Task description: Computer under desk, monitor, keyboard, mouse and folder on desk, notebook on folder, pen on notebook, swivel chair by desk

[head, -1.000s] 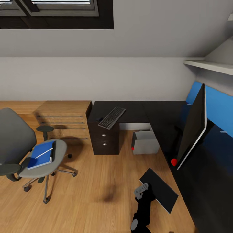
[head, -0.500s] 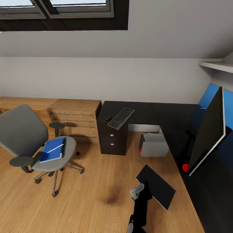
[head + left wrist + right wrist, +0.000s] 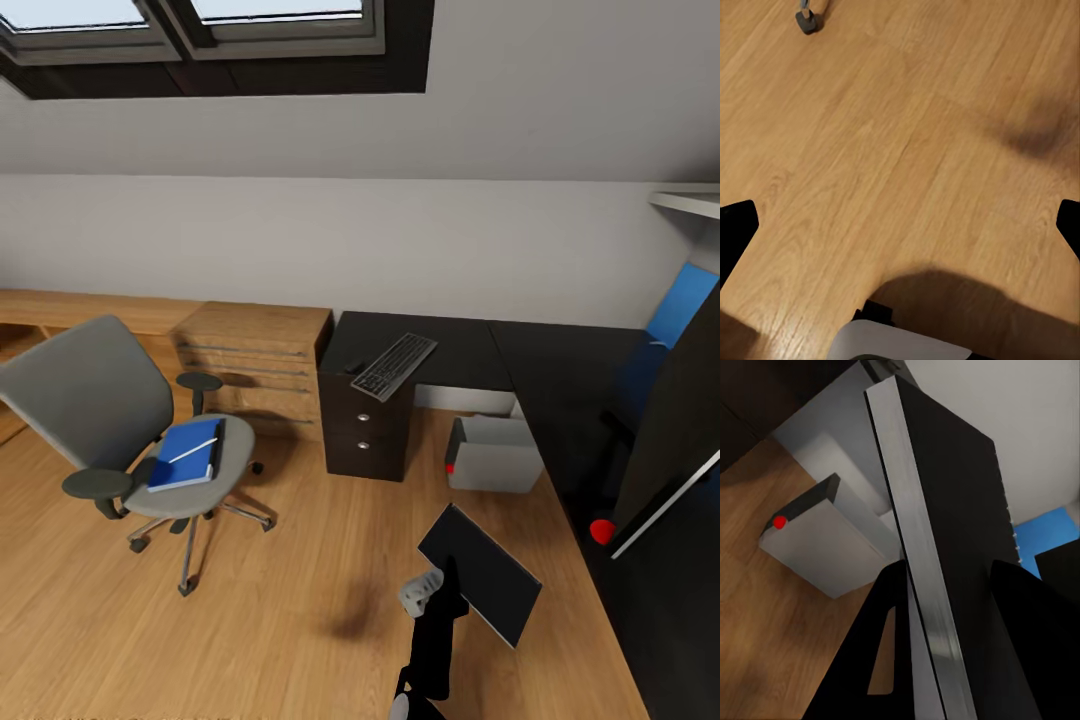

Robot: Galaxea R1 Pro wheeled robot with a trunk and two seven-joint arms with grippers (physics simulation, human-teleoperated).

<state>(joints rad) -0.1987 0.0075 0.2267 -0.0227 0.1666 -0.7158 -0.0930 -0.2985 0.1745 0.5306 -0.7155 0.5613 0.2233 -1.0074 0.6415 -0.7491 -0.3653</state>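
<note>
Gripping the thin dark grey notebook [image 3: 481,573] edgewise, the right claw [image 3: 945,585] should keep it level above the wooden floor [image 3: 280,620] until the bright blue folder [image 3: 186,453], lying on the grey swivel chair [image 3: 120,420], reaches the black desk [image 3: 540,365]; the left claw [image 3: 900,217] hangs spread and empty.

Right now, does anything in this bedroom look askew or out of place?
The slim silver-grey keyboard with black keys lies diagonally on the black L-shaped desk, its near end seemingly overhanging the front edge above the drawers. Nothing looks spilled or damaged.
</note>
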